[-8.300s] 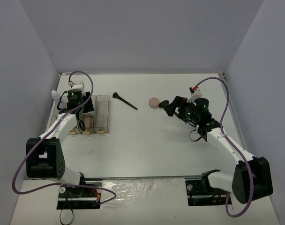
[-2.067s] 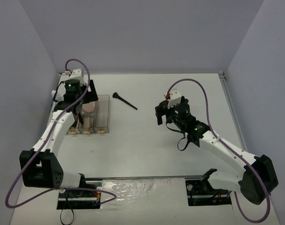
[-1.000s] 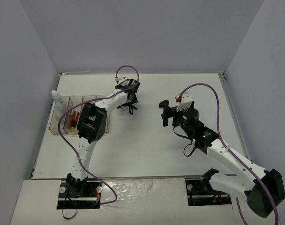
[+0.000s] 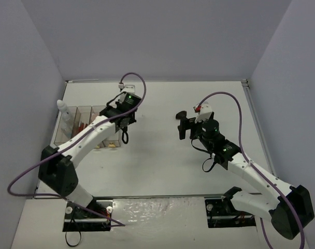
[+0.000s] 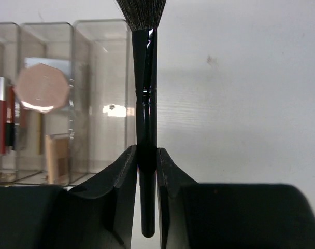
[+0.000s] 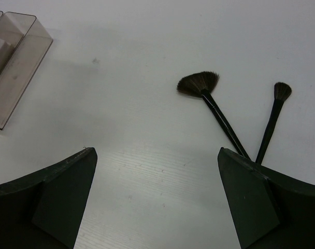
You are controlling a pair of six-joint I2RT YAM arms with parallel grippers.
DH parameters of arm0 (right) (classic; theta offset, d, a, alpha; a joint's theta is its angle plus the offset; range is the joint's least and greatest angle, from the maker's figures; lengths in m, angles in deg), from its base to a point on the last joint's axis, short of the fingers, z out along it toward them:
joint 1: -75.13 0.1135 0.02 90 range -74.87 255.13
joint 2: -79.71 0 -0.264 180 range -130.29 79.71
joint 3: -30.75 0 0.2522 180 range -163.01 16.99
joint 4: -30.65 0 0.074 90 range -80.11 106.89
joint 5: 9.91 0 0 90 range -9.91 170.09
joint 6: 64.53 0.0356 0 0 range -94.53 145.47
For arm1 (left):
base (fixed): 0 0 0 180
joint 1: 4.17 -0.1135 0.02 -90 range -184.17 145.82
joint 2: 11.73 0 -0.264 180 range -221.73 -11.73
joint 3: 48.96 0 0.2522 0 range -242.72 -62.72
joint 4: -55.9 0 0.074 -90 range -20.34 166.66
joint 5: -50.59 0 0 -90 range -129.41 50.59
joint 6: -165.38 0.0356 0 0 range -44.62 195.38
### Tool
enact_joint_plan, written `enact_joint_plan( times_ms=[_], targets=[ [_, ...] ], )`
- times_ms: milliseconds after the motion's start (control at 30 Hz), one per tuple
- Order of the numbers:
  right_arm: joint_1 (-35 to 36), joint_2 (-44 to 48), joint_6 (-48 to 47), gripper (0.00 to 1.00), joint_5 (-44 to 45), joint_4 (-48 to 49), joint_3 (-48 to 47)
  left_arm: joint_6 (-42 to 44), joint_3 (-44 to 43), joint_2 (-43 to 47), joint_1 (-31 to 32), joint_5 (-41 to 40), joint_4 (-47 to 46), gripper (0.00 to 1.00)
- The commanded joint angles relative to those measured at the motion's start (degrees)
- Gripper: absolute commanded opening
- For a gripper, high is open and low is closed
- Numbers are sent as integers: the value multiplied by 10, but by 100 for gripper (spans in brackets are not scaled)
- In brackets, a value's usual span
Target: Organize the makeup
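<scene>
My left gripper (image 5: pixel 146 150) is shut on the handle of a black-handled brush (image 5: pixel 145 98), whose bristles point away from me, just right of the clear bins (image 5: pixel 98 93). The bins hold a round pink compact (image 5: pixel 42 87), red pencils (image 5: pixel 3 114) and a square tan palette (image 5: pixel 56 158). In the top view the left gripper (image 4: pixel 121 116) hovers at the right end of the bins (image 4: pixel 85 127). My right gripper (image 6: pixel 156 151) is open and empty above the table. A black fan brush (image 6: pixel 209 98) and a small black brush (image 6: pixel 274 116) lie just beyond its right finger.
A white bottle (image 4: pixel 64 110) stands at the far left of the bins. A bin corner (image 6: pixel 15 62) shows at the right wrist view's upper left. The right gripper (image 4: pixel 182 124) is mid-table. Grey walls enclose the table on three sides.
</scene>
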Motion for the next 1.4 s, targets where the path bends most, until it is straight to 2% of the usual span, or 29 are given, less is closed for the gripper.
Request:
enact_joint_plan(
  times_ms=[0,133,267,533,567,633,700,733,767,833,967,1133,1200,1300,1367],
  targets=[
    [-6,1,2,100,1,42,-5,82,33,71,-50,29,-42,0],
    [-8,-3,3,100,3,41,-4,113,74,68,-107,88,-84,0],
    [-8,-3,1,100,12,36,-5,101,86,35,-149,117,-112,0],
    [-11,-4,4,100,45,26,-4,85,78,-28,-160,103,-143,0],
    [-12,-5,5,100,47,25,-5,84,77,-34,-162,102,-146,2],
    [-15,-11,7,100,48,24,-7,83,74,-49,-165,98,-153,14],
    [-17,-17,9,100,54,22,-8,83,69,-61,-166,99,-148,17],
    [-20,-21,11,100,60,17,-9,83,68,-64,-166,100,-148,24],
    [-23,-24,11,100,65,13,-11,85,68,-63,-166,100,-148,25],
    [-34,-38,19,100,76,1,-16,89,71,-52,-165,94,-151,49],
    [-86,-71,49,96,75,-23,-30,93,63,-14,-164,87,-138,71],
    [-174,-124,82,84,36,-26,-45,93,35,81,-157,106,-88,79],
    [-203,-169,91,73,25,-25,-63,86,33,124,-153,127,-62,81],
    [-227,-223,94,64,12,-14,-84,75,46,186,-153,149,-45,84],
    [-238,-269,96,53,10,-7,-97,66,75,237,-152,166,-45,85]
  ],
)
